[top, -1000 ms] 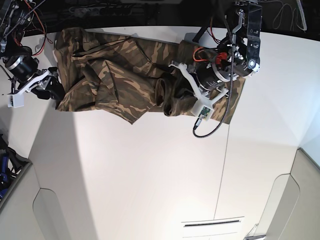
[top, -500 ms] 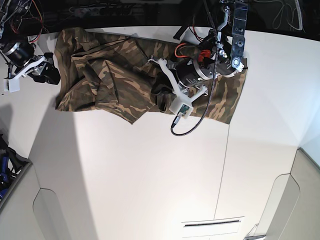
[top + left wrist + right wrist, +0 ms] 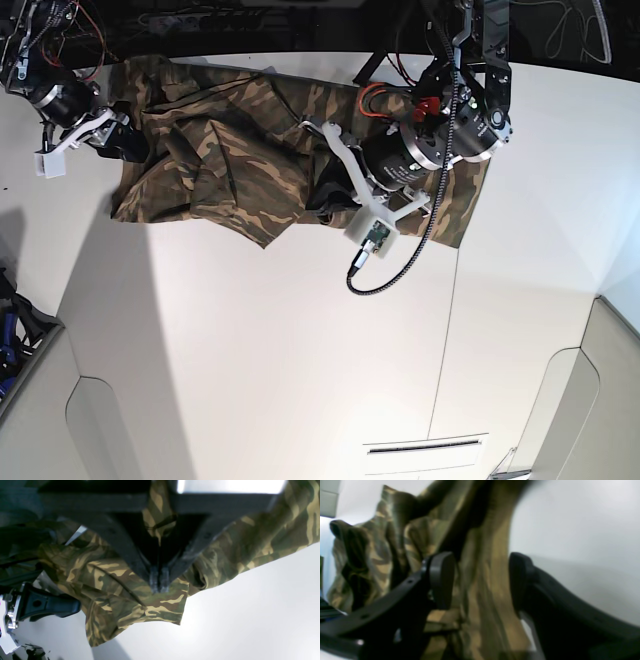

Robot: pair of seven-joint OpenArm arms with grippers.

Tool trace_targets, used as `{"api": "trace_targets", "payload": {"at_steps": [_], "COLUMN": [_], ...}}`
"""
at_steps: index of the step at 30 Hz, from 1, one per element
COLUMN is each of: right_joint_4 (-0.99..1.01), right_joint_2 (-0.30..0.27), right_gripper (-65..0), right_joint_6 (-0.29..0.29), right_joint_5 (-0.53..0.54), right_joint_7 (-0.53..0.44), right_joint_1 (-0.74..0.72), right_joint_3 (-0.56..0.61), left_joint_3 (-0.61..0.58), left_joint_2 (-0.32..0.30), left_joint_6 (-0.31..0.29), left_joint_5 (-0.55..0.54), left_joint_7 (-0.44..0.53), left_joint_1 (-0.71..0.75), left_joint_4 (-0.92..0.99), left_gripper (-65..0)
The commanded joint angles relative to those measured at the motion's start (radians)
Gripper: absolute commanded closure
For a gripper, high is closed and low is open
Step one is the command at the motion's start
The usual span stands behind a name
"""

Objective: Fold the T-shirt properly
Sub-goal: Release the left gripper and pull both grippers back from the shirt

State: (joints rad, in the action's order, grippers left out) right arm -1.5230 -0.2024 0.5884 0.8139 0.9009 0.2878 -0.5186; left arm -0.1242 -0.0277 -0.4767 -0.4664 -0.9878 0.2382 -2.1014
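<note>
The camouflage T-shirt (image 3: 230, 150) lies crumpled across the far part of the white table (image 3: 300, 350). My left gripper (image 3: 322, 200) is over the shirt's middle, where the fabric is bunched into a dark fold. In the left wrist view the left gripper (image 3: 158, 581) is shut, with nothing between its fingers. My right gripper (image 3: 128, 145) is at the shirt's left edge. In the blurred right wrist view the right gripper (image 3: 480, 580) is open, its two black fingers (image 3: 440, 577) standing either side of a band of T-shirt (image 3: 482, 555).
A black cable (image 3: 390, 270) loops from the left wrist camera back up to the left arm. Dark equipment and wires (image 3: 200, 20) run along the table's far edge. Grey panels (image 3: 60, 420) stand at the near corners, with a blue object (image 3: 10, 330) at the left edge.
My right gripper has moved rightwards from beside the shirt onto its left edge. The left arm has shifted left and turned its wrist, its gripper shut and empty.
</note>
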Motion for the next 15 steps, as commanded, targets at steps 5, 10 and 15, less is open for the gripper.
{"api": "trace_targets", "payload": {"at_steps": [5,10,15], "right_joint_4": [-0.005,-0.005,-0.005], "right_joint_2": [-0.011,-0.01,-0.01], "right_gripper": [-34.5,-34.5,-34.5], "right_joint_6": [0.007,0.011,0.011], "right_joint_5": [0.019,0.025,0.04], "right_joint_7": [0.017,0.016,0.016], "right_joint_1": [0.001,0.001,0.001], "right_joint_3": [0.059,0.114,0.148], "left_joint_3": [0.002,0.06,0.184], "left_joint_2": [-0.021,-0.06,-0.082], "left_joint_6": [-0.006,-0.005,0.037], "left_joint_5": [0.025,0.038,0.035], "left_joint_7": [0.018,0.018,0.018], "left_joint_1": [-0.008,-0.008,-0.008], "left_joint_4": [-0.018,-0.018,-0.018], "left_gripper": [0.0,0.0,-7.9]}}
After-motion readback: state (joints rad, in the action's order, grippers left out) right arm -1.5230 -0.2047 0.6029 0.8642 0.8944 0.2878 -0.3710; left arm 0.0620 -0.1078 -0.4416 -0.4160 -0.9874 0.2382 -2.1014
